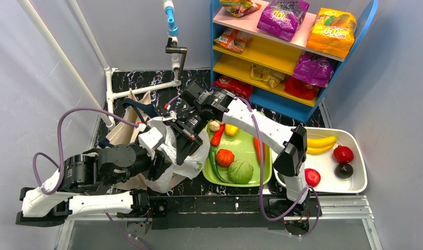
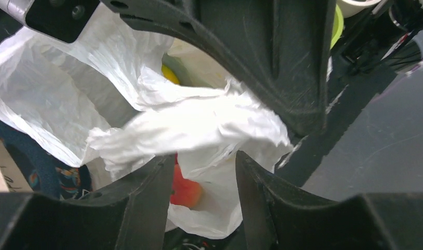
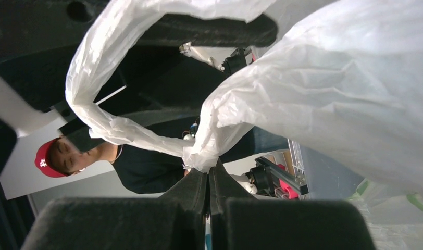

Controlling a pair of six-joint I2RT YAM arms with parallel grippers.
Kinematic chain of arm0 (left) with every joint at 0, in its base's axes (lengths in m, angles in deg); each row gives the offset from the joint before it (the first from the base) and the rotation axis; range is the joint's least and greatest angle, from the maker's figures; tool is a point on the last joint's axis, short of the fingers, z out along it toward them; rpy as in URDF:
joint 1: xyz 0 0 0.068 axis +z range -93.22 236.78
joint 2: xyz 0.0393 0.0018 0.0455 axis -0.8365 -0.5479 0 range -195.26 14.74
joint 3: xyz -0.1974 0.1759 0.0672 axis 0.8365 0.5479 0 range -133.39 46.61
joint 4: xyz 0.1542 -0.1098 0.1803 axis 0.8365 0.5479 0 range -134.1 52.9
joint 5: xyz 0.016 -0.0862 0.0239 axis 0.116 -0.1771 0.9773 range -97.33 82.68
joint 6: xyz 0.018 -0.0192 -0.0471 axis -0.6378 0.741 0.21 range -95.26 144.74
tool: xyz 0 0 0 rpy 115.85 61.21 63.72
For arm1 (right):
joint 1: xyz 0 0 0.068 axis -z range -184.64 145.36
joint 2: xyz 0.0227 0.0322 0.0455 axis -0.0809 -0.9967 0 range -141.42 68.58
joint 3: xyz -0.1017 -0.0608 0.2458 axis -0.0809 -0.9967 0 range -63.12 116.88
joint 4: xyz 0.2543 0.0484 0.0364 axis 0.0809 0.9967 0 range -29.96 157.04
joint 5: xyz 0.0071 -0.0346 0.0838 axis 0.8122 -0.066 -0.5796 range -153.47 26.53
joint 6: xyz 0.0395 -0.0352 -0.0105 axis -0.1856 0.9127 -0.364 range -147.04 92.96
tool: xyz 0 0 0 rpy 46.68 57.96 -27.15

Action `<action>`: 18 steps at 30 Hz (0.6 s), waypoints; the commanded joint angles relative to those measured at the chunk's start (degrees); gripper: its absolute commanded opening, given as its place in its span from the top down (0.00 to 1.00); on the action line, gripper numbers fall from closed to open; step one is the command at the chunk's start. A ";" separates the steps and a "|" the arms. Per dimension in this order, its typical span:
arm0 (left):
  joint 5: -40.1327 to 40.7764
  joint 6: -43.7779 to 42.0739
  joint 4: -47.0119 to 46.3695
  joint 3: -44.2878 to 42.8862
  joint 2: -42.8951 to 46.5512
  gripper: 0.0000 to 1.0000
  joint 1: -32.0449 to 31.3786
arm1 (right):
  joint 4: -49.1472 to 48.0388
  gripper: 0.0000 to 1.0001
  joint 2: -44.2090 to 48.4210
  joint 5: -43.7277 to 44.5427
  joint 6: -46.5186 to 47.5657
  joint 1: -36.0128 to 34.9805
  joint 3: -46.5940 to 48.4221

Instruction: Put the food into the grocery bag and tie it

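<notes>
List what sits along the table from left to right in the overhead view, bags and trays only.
tan tote bag → grocery bag → green tray → white tray

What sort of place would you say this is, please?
Probably a lab mock-up of a grocery shop: a shelf stocked with snack packets, a green tray of vegetables and a white tray of fruit, beside two robot arms.

My left end effector (image 2: 204, 161) has its fingers apart. My right end effector (image 3: 208, 172) is pinched tight. Both arms meet close together.
</notes>
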 commanded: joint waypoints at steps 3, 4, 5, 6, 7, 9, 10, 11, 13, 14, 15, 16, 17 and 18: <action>0.38 -19.89 -14.28 10.75 10.89 0.55 0.18 | 0.33 0.99 0.32 -2.53 1.23 0.49 1.65; -0.19 -22.52 -16.64 12.47 12.45 0.55 0.18 | 0.38 0.99 0.27 -2.50 1.24 0.48 1.69; -0.55 -25.05 -18.37 13.84 13.56 0.55 0.19 | 0.50 0.99 0.30 -2.34 1.26 0.57 1.62; -0.96 -26.89 -19.50 14.85 14.31 0.55 0.18 | 0.52 0.99 0.38 -2.36 1.29 0.69 1.67; -1.00 -28.58 -20.13 15.41 14.65 0.55 0.18 | 0.66 0.99 0.40 -2.29 1.33 0.78 1.58; -1.26 -30.83 -20.45 15.88 14.55 0.55 0.18 | 0.69 0.99 0.34 -2.15 1.25 0.88 1.56; -1.34 -31.52 -20.61 16.03 14.34 0.55 0.18 | 0.67 0.99 0.29 -2.21 1.26 0.88 1.58; -1.44 -32.12 -20.95 16.08 14.21 0.55 0.18 | 0.62 0.99 0.22 -2.26 1.34 0.86 1.62; -1.88 -33.65 -21.82 16.38 13.92 0.55 0.18 | 0.55 0.99 0.04 -2.53 1.18 0.88 1.65; -1.81 -34.25 -22.34 16.41 13.75 0.55 0.18 | 0.52 0.99 -0.07 -2.63 1.18 0.88 1.67; -1.73 -34.73 -22.76 16.27 13.61 0.55 0.18 | 0.42 0.99 -0.14 -2.71 1.13 0.84 1.61; -1.46 -35.36 -23.16 16.14 13.49 0.55 0.18 | 0.40 0.99 -0.22 -2.68 1.11 0.88 1.62; -0.97 -35.90 -23.48 15.94 13.30 0.55 0.18 | 0.29 0.99 -0.25 -2.68 1.09 0.88 1.67; -0.66 -36.57 -23.60 15.73 13.20 0.54 0.18 | 0.30 0.99 -0.34 -2.71 1.02 0.88 1.67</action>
